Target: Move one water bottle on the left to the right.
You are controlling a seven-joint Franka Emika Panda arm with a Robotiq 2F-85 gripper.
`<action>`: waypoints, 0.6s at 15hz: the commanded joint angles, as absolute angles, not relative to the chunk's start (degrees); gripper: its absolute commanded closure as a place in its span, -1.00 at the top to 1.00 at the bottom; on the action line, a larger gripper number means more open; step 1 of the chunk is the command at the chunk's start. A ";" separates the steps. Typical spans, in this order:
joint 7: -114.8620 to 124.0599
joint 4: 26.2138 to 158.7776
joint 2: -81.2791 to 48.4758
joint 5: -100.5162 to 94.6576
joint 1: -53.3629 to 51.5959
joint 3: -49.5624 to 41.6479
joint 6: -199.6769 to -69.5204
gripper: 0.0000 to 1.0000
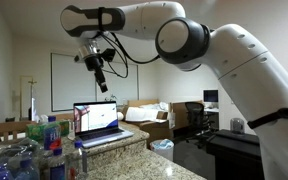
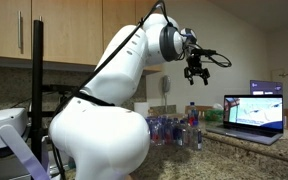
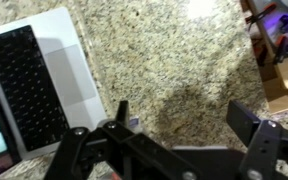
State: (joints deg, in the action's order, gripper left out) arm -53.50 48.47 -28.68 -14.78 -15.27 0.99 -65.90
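The water bottle [image 1: 52,138], clear plastic with a blue label band, stood upright in a crowd of other bottles [image 2: 172,130] on the left part of the table [image 1: 134,152]. It was packed so tightly among its neighbours that the pictures did not show which of them it touched. In both exterior views the cluster sat to the left of an open laptop [image 1: 97,121], whose lit screen rose well above the bottles. To the right of the laptop the granite top looked bare.

The tool [image 1: 101,80] hung high in the air, well above the laptop and clear of every bottle, carried by the white arm [image 2: 104,110]. In the wrist view its jaws stood wide apart with nothing between them, and below them showed speckled stone, the laptop, a bit of a bottle and some tools at the upper right.

By my judgement the task had hardly begun: the step in hand was the approach, with no bottle yet touched. The next move would call for swinging left over the cluster, singling out a bottle on its outer edge, and coming down with the jaws astride it without knocking over its neighbours. The carry to the right would then have to pass over the laptop screen.
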 commanded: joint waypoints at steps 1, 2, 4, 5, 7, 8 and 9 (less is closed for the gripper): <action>-53.40 48.38 -28.78 -15.10 -15.57 0.94 -68.35 1.00; -53.39 48.15 -28.81 -15.19 -15.60 0.82 -69.55 1.00; -53.39 47.59 -28.80 -15.19 -15.36 0.50 -69.94 1.00; -53.39 47.41 -28.80 -15.19 -15.28 0.45 -69.94 1.00; -53.78 47.60 -28.95 -15.78 -15.41 0.41 -71.41 1.00; -54.90 48.67 -28.91 -17.13 -15.99 0.63 -76.13 1.00; -55.27 49.29 -29.22 -17.77 -16.39 0.78 -80.52 1.00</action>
State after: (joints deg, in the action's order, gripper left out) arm -53.48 47.40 -29.02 -15.22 -15.41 0.50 -71.85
